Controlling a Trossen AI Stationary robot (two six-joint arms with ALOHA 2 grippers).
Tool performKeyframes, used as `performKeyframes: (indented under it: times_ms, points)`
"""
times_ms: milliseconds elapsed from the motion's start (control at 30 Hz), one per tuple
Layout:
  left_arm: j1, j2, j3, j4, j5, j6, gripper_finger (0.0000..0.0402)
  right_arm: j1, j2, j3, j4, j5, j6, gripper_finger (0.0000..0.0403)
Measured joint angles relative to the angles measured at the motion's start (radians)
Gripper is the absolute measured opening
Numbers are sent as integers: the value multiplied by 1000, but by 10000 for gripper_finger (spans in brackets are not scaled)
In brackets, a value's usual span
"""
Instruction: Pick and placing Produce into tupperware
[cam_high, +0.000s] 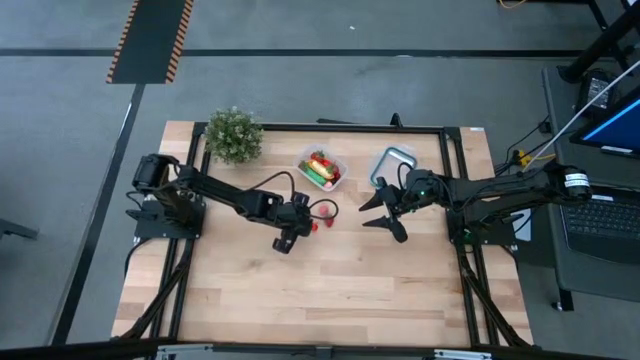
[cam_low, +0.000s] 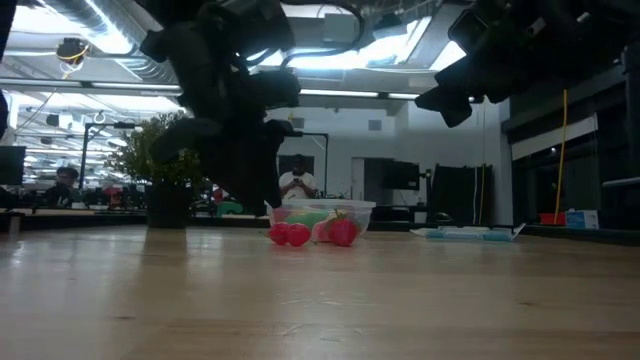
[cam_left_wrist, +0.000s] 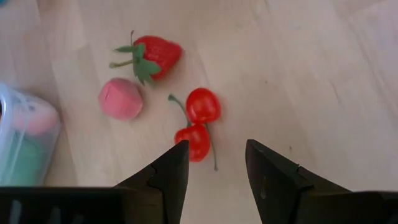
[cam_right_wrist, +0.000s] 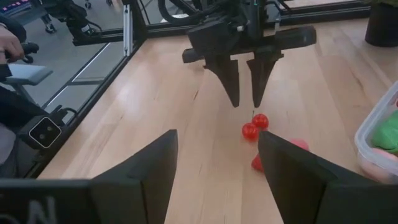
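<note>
- We see a large industrial room beyond the table, with bright ceiling lights, grey floor and a person (cam_low: 296, 180) standing far back in the low view.
- We look down on a pale wooden table (cam_high: 330, 290) framed by black rails, a laptop (cam_high: 600, 215) on a bench off its right side.
- The left arm reaches in to mid-table; its left end effector (cam_left_wrist: 216, 163) hangs just above the wood, fingers spread and empty, a pair of red cherries (cam_left_wrist: 198, 123) lying just ahead of the tips, untouched.
- The right arm stretches in from the right; its right end effector (cam_high: 385, 212) hovers over bare wood, fingers wide apart, holding nothing, facing the left one across the loose fruit.
- A bushy potted plant (cam_high: 233, 134) stands at the table's far left corner.
- A clear blue-rimmed lid (cam_high: 391, 164) lies flat beside the right arm.
- The tupperware (cam_high: 321, 168) sits toward the far edge, centre, with green, yellow and red produce already inside.
- On the wood near the cherries lie a strawberry (cam_left_wrist: 153, 55) and a pink piece (cam_left_wrist: 120, 99), close together beside the container.
</note>
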Motion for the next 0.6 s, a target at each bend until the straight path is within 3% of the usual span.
performKeyframes:
  times_ms: [600]
  points:
    - [56,17,1,-3,92,-61,151,0,0,0,0,0,0,225]
